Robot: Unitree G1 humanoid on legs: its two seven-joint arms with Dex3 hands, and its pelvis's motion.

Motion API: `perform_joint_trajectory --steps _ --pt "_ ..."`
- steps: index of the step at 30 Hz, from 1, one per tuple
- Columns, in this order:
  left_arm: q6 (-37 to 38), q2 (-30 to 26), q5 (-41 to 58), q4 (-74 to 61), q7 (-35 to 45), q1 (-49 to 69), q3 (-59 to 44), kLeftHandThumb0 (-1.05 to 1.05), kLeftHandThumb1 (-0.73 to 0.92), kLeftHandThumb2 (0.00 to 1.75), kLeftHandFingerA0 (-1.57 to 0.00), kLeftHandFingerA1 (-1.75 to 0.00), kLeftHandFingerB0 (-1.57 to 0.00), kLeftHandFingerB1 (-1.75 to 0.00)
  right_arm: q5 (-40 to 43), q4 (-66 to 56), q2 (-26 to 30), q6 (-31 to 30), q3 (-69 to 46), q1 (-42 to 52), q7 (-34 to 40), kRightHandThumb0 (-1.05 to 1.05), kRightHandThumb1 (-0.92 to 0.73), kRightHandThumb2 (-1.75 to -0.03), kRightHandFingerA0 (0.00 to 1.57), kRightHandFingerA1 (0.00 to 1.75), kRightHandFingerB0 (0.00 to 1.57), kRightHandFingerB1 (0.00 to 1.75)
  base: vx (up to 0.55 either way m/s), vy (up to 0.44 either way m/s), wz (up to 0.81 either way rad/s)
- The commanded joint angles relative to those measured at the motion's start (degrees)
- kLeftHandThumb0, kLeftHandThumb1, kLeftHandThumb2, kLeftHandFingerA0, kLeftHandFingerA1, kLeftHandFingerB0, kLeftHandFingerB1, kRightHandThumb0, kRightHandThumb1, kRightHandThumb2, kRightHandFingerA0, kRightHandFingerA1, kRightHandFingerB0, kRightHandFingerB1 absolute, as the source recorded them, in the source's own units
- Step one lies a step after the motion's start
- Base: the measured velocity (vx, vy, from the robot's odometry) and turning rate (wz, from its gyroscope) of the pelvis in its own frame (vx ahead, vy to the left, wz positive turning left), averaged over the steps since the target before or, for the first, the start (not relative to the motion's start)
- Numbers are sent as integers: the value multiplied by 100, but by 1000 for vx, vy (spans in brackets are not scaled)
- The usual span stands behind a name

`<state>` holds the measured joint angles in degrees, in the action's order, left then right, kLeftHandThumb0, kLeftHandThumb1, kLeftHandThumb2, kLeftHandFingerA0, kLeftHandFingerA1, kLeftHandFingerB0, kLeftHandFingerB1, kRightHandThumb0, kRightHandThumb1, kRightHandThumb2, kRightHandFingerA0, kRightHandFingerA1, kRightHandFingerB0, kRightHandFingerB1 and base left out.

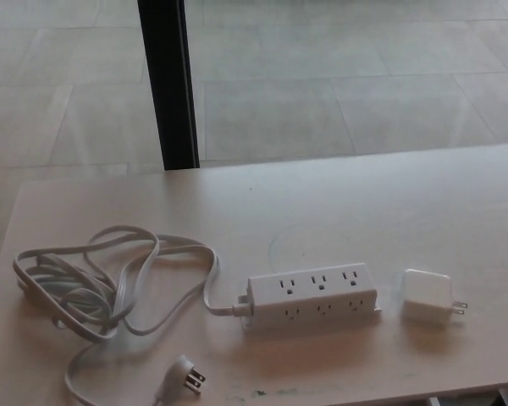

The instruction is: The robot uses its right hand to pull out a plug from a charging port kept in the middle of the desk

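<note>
A white power strip [312, 296] with two rows of sockets lies in the middle of the pale desk [339, 203]. No plug sits in any socket that I can see. To its right a white square charger plug [428, 297] lies flat on the desk, apart from the strip, prongs pointing right. The strip's white cord [102, 288] coils at the left and ends in a flat plug [184, 375] near the front edge. Neither of my hands shows.
A black post [168, 85] stands behind the desk's far edge, with tiled floor beyond. The desk's front edge runs along the bottom of the picture, and its left edge is close to the coiled cord.
</note>
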<state>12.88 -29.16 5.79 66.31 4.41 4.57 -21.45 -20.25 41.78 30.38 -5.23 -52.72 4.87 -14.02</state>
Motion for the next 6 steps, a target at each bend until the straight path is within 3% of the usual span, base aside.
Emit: perform_joint_trajectory --steps 1,2,3,6 --pt "54 -30 174 112 -10 196 -154 -75 90 67 -78 -61 -62 -47 1947 509 -627 -313 -1433 -26 1340 -88 -65 -89 119 114 10 92 0 0 0" --pt "64 -28 178 124 -13 192 -159 -75 90 67 -78 -61 -62 -47 1935 472 -650 -328 -1439 -30 1309 -88 -65 -89 119 114 10 92 0 0 0" --pt "30 -34 200 171 -6 156 -181 -76 89 67 -79 -59 -63 -47 1907 477 -652 -420 -1364 -10 1110 -90 -63 -90 109 111 13 90 0 0 0" --pt "21 -12 240 192 64 100 -209 -77 89 67 -77 -60 -62 -49 1893 499 -629 -484 -1298 -23 939 -89 -62 -88 111 109 16 89 0 0 0"
